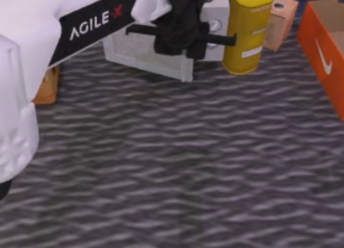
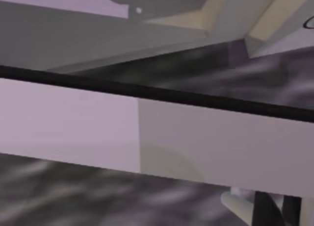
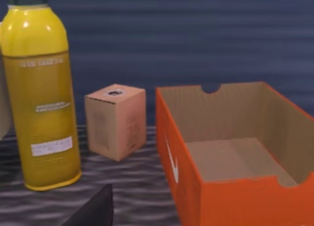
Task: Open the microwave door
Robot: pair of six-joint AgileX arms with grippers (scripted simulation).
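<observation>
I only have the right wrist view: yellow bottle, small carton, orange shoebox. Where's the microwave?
Observer: In the top view the microwave stands right beside the yellow bottle, on the bottle's left.
Operator: Is its door open?
Observer: The microwave door looks partly open, angled out from the body.
Operator: Which arm is there?
Observer: The left arm reaches across, with the left gripper at the microwave's front, above the door.
</observation>
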